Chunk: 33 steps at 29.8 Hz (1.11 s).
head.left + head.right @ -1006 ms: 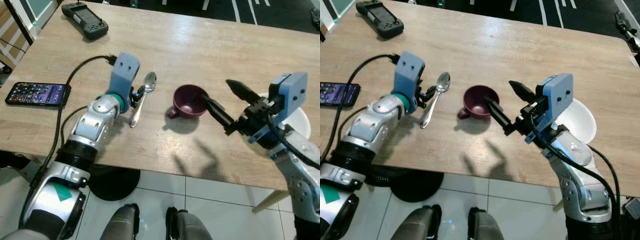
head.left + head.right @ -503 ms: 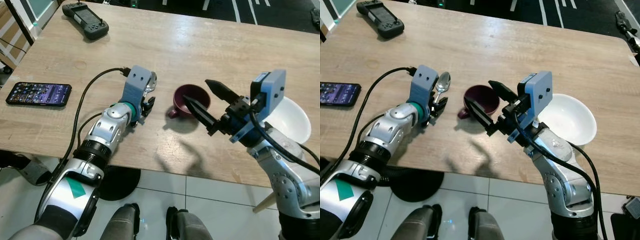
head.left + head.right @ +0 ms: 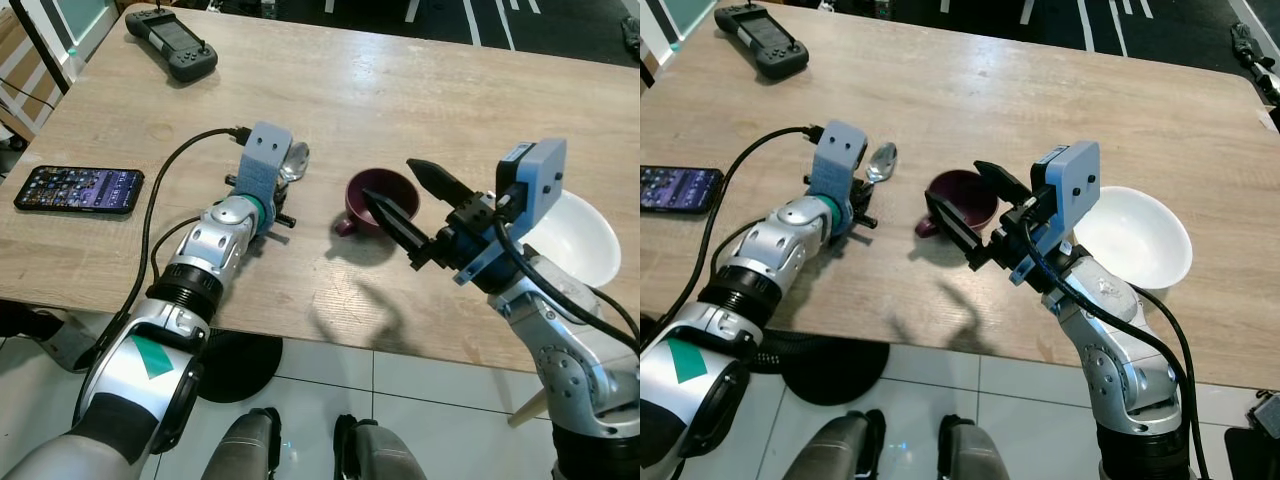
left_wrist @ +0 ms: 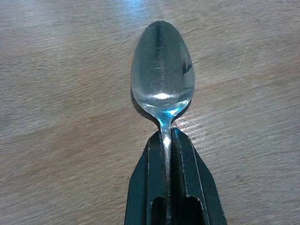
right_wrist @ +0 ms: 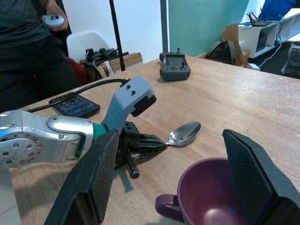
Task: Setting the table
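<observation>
Two grippers at work over my wooden table (image 3: 420, 90). My left gripper (image 4: 165, 145) is pressed together on the neck of the spoon (image 4: 162, 70), pinching it just below the bowl; spoon bowl faces up and rests on the tabletop, pointing toward 12 o'clock from my left wrist. My right gripper (image 3: 405, 200) is spread wide, fingers (image 5: 101, 180) apart, hovering at the purple mug (image 3: 378, 205) from its 4 o'clock side; one finger sits over the mug's opening, the other past its 3 o'clock rim; can't tell if either touches it. Mug stands upright near table centre, handle toward 7 o'clock, nothing visible inside. Spoon is at 9 o'clock of the mug, near but apart. White bowl (image 3: 590, 240) upright at 3 o'clock of the mug, by the near table edge, partly behind my right arm. Phone (image 3: 78, 189) screen up at 9 o'clock of my left arm. Black controller (image 3: 170, 42) at the far 11 o'clock corner. Person in dark clothes (image 5: 33, 51) stands at the table's left end
</observation>
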{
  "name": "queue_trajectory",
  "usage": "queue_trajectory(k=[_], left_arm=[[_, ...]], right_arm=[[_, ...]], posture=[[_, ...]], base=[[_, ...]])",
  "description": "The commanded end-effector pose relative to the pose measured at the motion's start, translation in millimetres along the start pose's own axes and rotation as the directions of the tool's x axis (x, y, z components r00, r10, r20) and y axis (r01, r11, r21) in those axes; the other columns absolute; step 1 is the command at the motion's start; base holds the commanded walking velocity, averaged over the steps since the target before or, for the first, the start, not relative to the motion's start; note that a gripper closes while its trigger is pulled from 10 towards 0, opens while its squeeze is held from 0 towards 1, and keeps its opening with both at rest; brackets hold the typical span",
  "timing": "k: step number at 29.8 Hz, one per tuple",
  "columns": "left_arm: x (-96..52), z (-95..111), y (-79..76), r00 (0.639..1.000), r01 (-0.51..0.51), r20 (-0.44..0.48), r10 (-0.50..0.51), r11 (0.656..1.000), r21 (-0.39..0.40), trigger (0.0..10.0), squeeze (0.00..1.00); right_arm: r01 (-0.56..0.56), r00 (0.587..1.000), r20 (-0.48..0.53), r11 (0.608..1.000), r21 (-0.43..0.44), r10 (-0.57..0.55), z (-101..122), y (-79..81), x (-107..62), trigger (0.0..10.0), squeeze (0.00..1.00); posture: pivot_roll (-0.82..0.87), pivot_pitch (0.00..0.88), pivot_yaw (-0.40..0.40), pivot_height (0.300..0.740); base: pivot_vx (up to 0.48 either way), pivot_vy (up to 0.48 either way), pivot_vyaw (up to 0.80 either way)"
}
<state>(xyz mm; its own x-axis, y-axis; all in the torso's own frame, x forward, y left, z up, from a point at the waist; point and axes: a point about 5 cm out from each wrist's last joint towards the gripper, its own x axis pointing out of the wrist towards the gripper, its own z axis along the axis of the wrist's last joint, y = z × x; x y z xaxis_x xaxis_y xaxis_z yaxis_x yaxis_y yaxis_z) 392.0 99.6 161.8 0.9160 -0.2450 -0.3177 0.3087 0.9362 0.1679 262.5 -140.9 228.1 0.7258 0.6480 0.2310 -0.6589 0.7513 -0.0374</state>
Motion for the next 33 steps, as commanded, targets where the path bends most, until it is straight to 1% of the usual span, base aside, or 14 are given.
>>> queue_trajectory(k=[1, 9, 10, 13, 14, 15, 16, 18, 20, 21, 22, 27, 29, 33], left_arm=[[0.0, -38.2, -1.2, 0.988, -0.007, -0.155, 0.006, 1.000, -0.006, 0.0, 0.00], [0.8, -39.5, -0.9, 0.986, -0.021, -0.163, 0.018, 1.000, -0.015, 0.0, 0.00], [1.6, -36.0, -3.3, 0.988, -0.057, -0.149, 0.048, 0.997, -0.052, 10.0, 0.00], [2.1, -30.3, -8.5, 0.988, -0.094, -0.132, 0.080, 0.990, -0.103, 10.0, 0.00], [1.5, -23.3, -15.2, 0.988, -0.127, -0.107, 0.111, 0.978, -0.163, 10.0, 0.00], [1.5, -23.3, -15.2, 0.988, -0.127, -0.107, 0.111, 0.978, -0.163, 10.0, 0.00], [-0.2, -16.2, -22.5, 0.989, -0.141, -0.081, 0.126, 0.965, -0.221, 10.0, 0.00], [-0.2, -16.2, -22.5, 0.989, -0.141, -0.081, 0.126, 0.965, -0.221, 10.0, 0.00], [-3.3, -5.8, -39.0, 0.995, -0.100, -0.043, 0.091, 0.947, -0.304, 10.0, 0.00], [-3.3, -5.8, -39.0, 0.995, -0.100, -0.043, 0.091, 0.947, -0.304, 10.0, 0.00], [-4.9, -4.0, -46.0, 0.997, -0.082, -0.042, 0.072, 0.945, -0.318, 10.0, 0.00], [-13.0, -0.3, -57.3, 0.999, -0.041, -0.042, 0.030, 0.955, -0.295, 10.0, 0.00], [-22.1, -0.8, -59.7, 0.998, -0.020, -0.060, 0.007, 0.974, -0.227, 10.0, 0.00], [-30.0, -4.1, -51.8, 0.996, -0.056, -0.079, 0.041, 0.978, -0.203, 10.0, 0.00]], right_arm=[[0.003, 1.000, 0.007, 1.000, -0.006, -0.003, 2.4, 0.5, -1.3, 10.0, 0.00], [0.012, 1.000, 0.011, 1.000, -0.008, -0.012, 2.8, -0.4, -1.0, 10.0, 0.00], [0.016, 1.000, 0.011, 1.000, -0.011, -0.016, 3.0, -1.0, -1.0, 10.0, 0.00], [0.019, 1.000, 0.012, 1.000, -0.012, -0.019, 3.2, -1.5, -1.1, 10.0, 0.00], [0.020, 1.000, 0.012, 1.000, -0.013, -0.020, 3.1, -1.4, -1.2, 10.0, 0.00], [0.020, 1.000, 0.012, 1.000, -0.013, -0.020, 3.1, -1.4, -1.2, 10.0, 0.00], [0.020, 1.000, 0.012, 1.000, -0.013, -0.020, 3.1, -1.1, -1.2, 10.0, 0.00], [0.020, 1.000, 0.012, 1.000, -0.013, -0.020, 3.1, -1.1, -1.2, 10.0, 0.00], [0.018, 1.000, 0.013, 1.000, -0.012, -0.018, 2.6, -0.4, -0.5, 10.0, 0.00], [0.018, 1.000, 0.013, 1.000, -0.012, -0.018, 2.6, -0.4, -0.5, 10.0, 0.00], [0.017, 1.000, 0.013, 1.000, -0.012, -0.017, 2.3, -0.1, -0.1, 10.0, 0.00], [0.016, 1.000, 0.012, 1.000, -0.014, -0.016, 2.3, 0.4, 0.0, 10.0, 0.00], [0.019, 1.000, 0.010, 1.000, -0.016, -0.019, 2.3, 0.3, -0.5, 10.0, 0.00], [0.023, 1.000, 0.009, 1.000, -0.016, -0.023, 1.9, 0.3, -1.6, 10.0, 0.00]], posture=[[0.06, 0.124, 0.053, 0.740], [0.06, 0.118, 0.054, 0.740], [0.06, 0.113, 0.056, 0.740], [0.06, 0.113, 0.056, 0.740], [0.06, 0.108, 0.060, 0.740], [0.06, 0.108, 0.060, 0.740], [0.06, 0.107, 0.060, 0.740], [0.06, 0.107, 0.060, 0.740], [0.06, 0.105, 0.058, 0.740], [0.06, 0.105, 0.058, 0.740], [0.05, 0.101, 0.059, 0.740], [0.05, 0.101, 0.063, 0.740], [0.05, 0.103, 0.068, 0.740], [0.06, 0.105, 0.072, 0.740]], base=[[0.000, 0.000, 0.00], [0.000, 0.000, 0.00], [0.000, 0.000, 0.00], [0.000, 0.000, 0.00], [0.000, 0.000, 0.00], [0.000, 0.000, 0.00], [0.000, 0.000, 0.00], [0.000, 0.000, 0.00], [0.000, 0.000, 0.00], [0.000, 0.000, 0.00], [0.000, 0.000, 0.00], [0.000, 0.000, 0.00], [0.000, 0.000, 0.00], [0.000, 0.000, 0.00]])
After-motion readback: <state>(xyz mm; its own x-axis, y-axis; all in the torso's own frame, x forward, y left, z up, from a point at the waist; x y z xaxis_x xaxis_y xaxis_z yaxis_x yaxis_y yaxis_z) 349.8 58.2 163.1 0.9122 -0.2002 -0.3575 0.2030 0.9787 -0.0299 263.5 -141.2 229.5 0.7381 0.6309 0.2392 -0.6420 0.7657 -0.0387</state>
